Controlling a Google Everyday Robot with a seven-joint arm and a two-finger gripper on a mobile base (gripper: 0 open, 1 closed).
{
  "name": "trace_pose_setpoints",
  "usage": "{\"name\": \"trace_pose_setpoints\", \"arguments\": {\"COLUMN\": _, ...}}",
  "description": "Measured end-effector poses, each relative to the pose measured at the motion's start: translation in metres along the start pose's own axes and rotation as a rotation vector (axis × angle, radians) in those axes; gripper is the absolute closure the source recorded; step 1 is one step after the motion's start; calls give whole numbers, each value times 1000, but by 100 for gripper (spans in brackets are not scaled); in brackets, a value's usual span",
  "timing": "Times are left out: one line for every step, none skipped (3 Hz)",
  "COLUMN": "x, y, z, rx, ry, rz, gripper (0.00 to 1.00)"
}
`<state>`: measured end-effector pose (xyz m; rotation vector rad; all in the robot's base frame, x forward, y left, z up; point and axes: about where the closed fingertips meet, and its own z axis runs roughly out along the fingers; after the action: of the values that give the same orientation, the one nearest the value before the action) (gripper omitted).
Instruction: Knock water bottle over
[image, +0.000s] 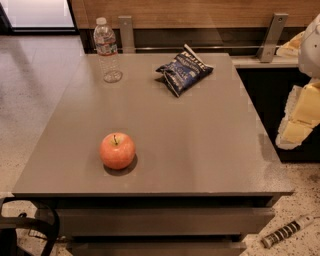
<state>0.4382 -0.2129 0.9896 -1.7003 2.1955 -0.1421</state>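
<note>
The water bottle (107, 49) is clear ribbed plastic with a white cap and a thin red-and-white label band. It stands upright near the far left corner of the grey table (200, 150). My gripper (299, 120), pale yellow and white, hangs at the right edge of the view, beyond the table's right side. It is far from the bottle and touches nothing on the table.
A red-orange apple (117, 150) sits near the table's front left. A dark blue chip bag (183, 74) lies at the back centre. A wood-panelled wall with metal brackets runs behind. A striped object (286, 232) lies on the speckled floor at lower right.
</note>
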Motion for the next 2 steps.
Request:
{"name": "trace_pose_setpoints", "arguments": {"x": 0, "y": 0, "z": 0, "rx": 0, "ry": 0, "rz": 0, "gripper": 0}}
{"name": "trace_pose_setpoints", "arguments": {"x": -5, "y": -14, "z": -4, "rx": 57, "ry": -39, "rz": 21, "gripper": 0}}
